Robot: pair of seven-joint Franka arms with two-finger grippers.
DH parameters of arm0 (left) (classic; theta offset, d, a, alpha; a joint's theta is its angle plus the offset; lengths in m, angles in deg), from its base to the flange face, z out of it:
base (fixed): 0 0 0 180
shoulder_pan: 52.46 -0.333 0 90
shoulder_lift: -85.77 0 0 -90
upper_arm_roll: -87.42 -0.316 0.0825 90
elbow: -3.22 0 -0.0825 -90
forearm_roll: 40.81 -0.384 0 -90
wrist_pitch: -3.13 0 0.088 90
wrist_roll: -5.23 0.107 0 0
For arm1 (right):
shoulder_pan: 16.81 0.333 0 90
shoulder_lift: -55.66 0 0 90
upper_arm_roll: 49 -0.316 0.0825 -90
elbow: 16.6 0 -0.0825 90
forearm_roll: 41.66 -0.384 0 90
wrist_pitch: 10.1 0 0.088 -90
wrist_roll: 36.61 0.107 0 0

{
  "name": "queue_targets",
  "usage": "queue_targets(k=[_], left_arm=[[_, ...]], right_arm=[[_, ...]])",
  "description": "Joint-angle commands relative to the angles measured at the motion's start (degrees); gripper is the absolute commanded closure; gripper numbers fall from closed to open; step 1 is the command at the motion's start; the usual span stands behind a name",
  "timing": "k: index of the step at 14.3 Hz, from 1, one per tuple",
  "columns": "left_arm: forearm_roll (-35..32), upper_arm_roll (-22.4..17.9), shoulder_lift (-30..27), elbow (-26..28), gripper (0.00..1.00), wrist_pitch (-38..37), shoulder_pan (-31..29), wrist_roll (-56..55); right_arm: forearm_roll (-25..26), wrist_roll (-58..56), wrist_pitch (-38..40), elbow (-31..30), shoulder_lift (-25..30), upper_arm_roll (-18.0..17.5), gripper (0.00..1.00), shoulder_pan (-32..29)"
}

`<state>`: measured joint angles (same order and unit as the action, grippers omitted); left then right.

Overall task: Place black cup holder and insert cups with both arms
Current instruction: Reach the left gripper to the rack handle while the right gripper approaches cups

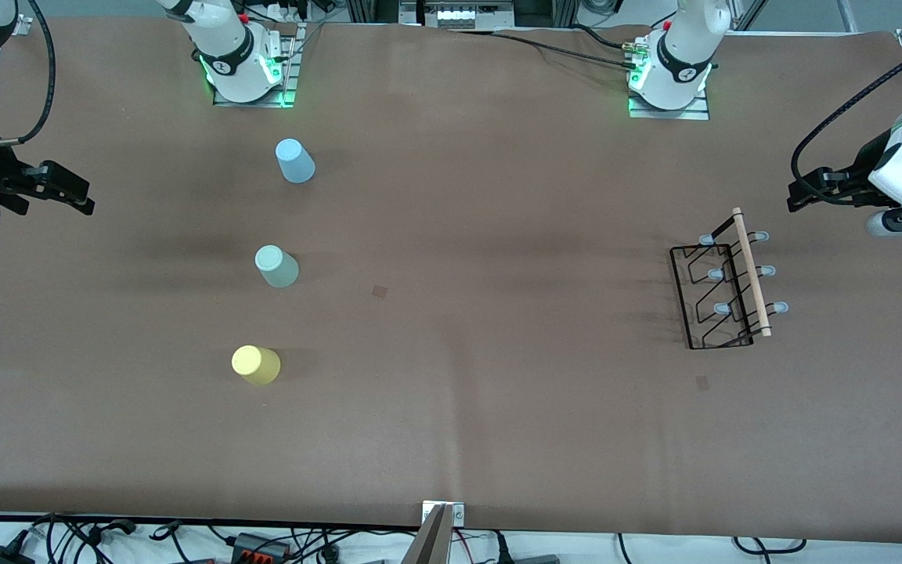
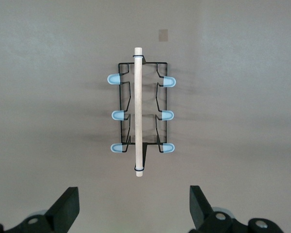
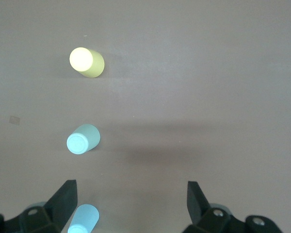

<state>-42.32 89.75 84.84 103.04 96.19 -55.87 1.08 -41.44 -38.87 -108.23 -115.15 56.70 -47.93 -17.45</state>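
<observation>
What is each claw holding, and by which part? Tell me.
Nothing. The left claw hangs open over the black cup holder; the right claw hangs open near the cups.

Brown paper-covered table (image 1: pixel 451 407), two small dark square marks (image 1: pixel 380 291) on it, one mid-table, one (image 1: pixel 702 382) toward left arm's end. Tangled black cables and plugs (image 1: pixel 247 544) along the edge nearest the front camera.
</observation>
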Motion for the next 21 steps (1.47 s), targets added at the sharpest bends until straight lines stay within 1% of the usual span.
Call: queue_targets(k=[1,9,12,14,15,16,18,19,21], left_arm=[[0.63,-0.48,-0.48,-0.33,0.00,-0.95,0.08,0.02],[0.63,-0.83,0.31,-0.33,0.00,-0.60,0.08,0.28],[0.63,-0.49,1.54,-0.24,0.00,-0.86,0.26,0.72],[0.63,-0.31,3.47,0.11,0.00,-0.34,0.26,1.42],[0.63,-0.31,4.52,1.07,0.00,2.27,0.17,1.51],[0.37,-0.31,5.06,3.60,0.00,6.04,0.17,1.60],[0.28,-0.31,4.80,10.97,0.00,15.87,0.08,1.86],[0.28,-0.31,4.54,13.97,0.00,18.97,0.08,1.86],[0.28,-0.31,4.80,17.50,0.00,24.25,-0.01,1.95]], right_arm=[[0.22,-0.20,0.84,-0.76,1.77,-0.81,0.00,-0.77],[0.57,-0.20,0.84,-0.68,0.72,-0.89,0.00,-0.68],[0.57,-0.20,0.84,-0.68,0.72,-0.90,0.00,-0.68],[0.57,-0.20,0.66,-0.68,0.63,-0.90,0.00,-0.68],[0.57,-0.20,0.66,-0.68,0.45,-0.98,0.00,-0.59],[0.57,-0.03,0.58,-0.77,0.28,-1.16,0.00,-0.50],[0.40,0.49,0.84,-1.03,-1.04,-1.25,0.00,0.98],[0.22,0.76,0.67,-1.21,-1.74,-1.25,0.00,1.34],[0.13,0.76,0.05,-1.21,-3.41,-1.25,0.00,2.22]])
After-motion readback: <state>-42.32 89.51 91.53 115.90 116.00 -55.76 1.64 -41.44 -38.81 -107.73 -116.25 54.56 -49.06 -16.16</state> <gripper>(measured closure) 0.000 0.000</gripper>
